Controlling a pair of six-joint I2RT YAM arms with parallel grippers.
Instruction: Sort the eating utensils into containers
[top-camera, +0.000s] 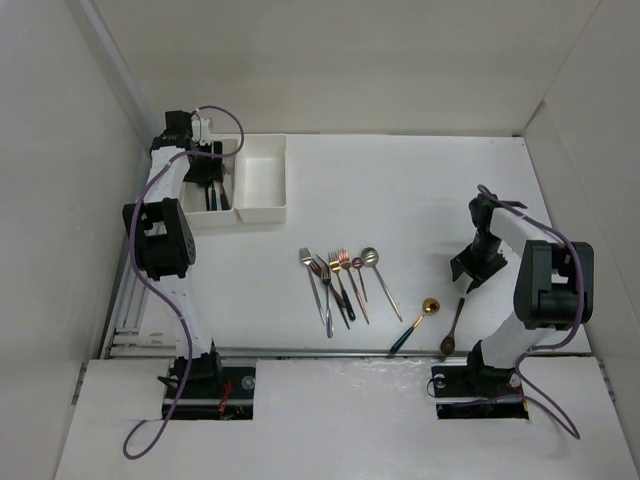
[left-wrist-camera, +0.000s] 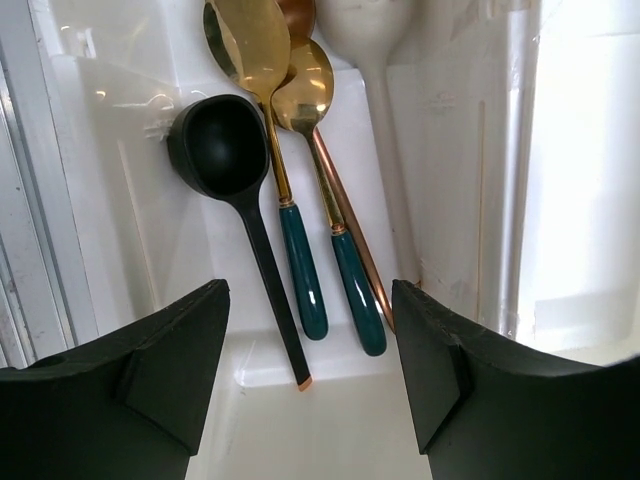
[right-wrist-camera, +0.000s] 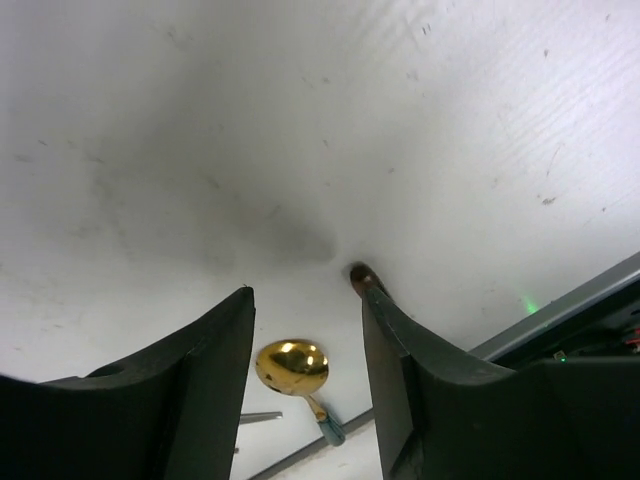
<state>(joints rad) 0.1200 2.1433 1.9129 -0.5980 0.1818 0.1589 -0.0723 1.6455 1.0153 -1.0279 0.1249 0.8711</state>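
Observation:
The two joined white bins stand at the back left: the left bin (top-camera: 196, 217) holds utensils and the right bin (top-camera: 264, 178) looks empty. My left gripper (top-camera: 207, 168) hovers open and empty over the left bin. The left wrist view (left-wrist-camera: 310, 370) shows a black spoon (left-wrist-camera: 222, 150), two gold spoons with green handles (left-wrist-camera: 300, 265) and a copper spoon (left-wrist-camera: 352, 225) in that bin. My right gripper (top-camera: 474, 268) is open and empty above the table. Below it lie a gold spoon with a green handle (top-camera: 414, 325) (right-wrist-camera: 291, 366) and a brown spoon (top-camera: 453, 328) (right-wrist-camera: 359, 274).
A cluster of several forks and spoons (top-camera: 338, 285) lies mid-table, left of the right gripper. White walls enclose the table on the left, back and right. A metal rail (top-camera: 330, 352) runs along the near edge.

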